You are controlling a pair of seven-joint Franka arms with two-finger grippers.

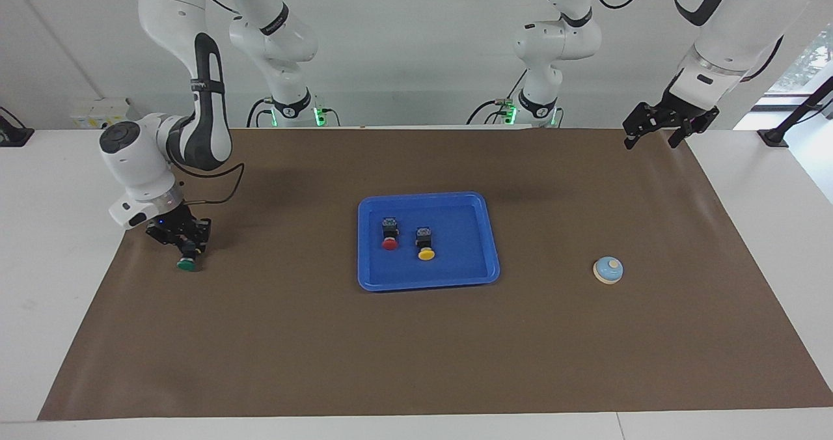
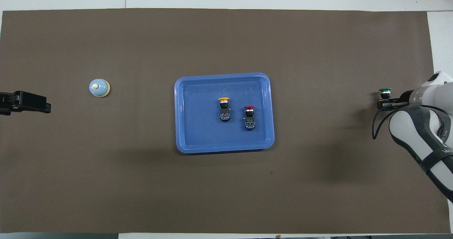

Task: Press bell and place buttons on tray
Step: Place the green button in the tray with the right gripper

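The blue tray (image 1: 463, 259) lies mid-mat, also in the overhead view (image 2: 198, 126). The red button (image 1: 390, 235) (image 2: 249, 116) and the yellow button (image 1: 425, 245) (image 2: 224, 109) lie in it on their sides. The green button (image 1: 187, 264) (image 2: 384, 90) is at the right arm's end of the mat. My right gripper (image 1: 186, 248) (image 2: 384, 101) is low over the mat, shut on that button's black body. The light-blue bell (image 1: 608, 269) (image 2: 99, 87) stands toward the left arm's end. My left gripper (image 1: 652, 135) (image 2: 46, 107) waits open, raised over the middle of that end.
A brown mat (image 1: 416, 362) covers the table. Bare white table (image 1: 52, 264) borders it at both ends. A loose cable hangs from the right wrist (image 1: 221, 192).
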